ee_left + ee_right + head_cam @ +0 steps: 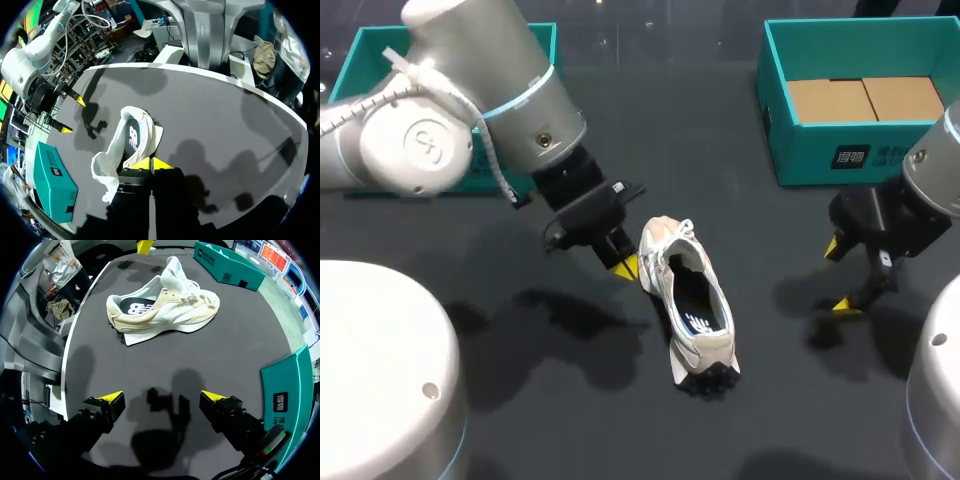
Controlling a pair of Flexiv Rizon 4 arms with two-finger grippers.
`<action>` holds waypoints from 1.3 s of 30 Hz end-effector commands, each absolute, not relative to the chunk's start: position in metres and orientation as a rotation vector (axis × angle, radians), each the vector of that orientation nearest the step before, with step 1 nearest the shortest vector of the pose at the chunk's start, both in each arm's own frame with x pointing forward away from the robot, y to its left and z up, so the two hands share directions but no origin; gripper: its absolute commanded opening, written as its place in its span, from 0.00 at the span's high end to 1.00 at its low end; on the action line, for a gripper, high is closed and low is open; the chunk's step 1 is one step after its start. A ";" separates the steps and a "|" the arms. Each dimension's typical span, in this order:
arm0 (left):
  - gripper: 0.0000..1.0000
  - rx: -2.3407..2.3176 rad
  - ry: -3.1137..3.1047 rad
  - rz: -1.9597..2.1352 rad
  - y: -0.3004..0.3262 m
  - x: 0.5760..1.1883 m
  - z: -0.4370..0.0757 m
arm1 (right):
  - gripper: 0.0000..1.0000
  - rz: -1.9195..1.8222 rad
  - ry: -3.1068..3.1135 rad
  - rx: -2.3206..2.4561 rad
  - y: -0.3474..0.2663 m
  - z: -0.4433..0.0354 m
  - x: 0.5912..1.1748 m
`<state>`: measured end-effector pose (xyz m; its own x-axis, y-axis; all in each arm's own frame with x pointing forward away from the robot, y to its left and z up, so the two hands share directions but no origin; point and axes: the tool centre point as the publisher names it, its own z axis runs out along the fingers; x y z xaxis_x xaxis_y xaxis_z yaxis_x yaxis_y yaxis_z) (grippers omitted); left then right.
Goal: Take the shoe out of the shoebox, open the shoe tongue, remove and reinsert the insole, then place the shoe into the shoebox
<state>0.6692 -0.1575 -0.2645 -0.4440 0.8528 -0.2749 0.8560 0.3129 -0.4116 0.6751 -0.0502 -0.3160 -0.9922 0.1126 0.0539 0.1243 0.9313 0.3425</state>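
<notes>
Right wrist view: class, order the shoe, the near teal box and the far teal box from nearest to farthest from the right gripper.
1. near teal box: right beside one finger of the right gripper.
2. shoe: ahead of the gripper, out on the table.
3. far teal box: beyond the shoe, by the table's far edge.

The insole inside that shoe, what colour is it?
Black with a white mark; the insole shows best in the left wrist view.

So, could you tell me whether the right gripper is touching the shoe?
Apart. The right wrist view shows bare table between the open right gripper and the shoe.
</notes>
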 end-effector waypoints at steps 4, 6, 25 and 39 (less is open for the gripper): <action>1.00 1.799 2.653 -0.685 -0.160 0.672 -0.262 | 0.00 -0.582 -3.078 -0.235 -0.066 -0.301 0.661; 1.00 1.799 2.653 -0.685 -0.160 0.672 -0.262 | 0.00 -0.582 -3.078 -0.235 -0.066 -0.301 0.661; 1.00 2.187 2.402 -0.565 -0.210 0.690 -0.265 | 0.00 -0.582 -3.078 -0.235 -0.066 -0.301 0.661; 1.00 2.283 2.325 -0.521 -0.232 0.657 -0.297 | 0.00 -0.582 -3.078 -0.235 -0.066 -0.301 0.661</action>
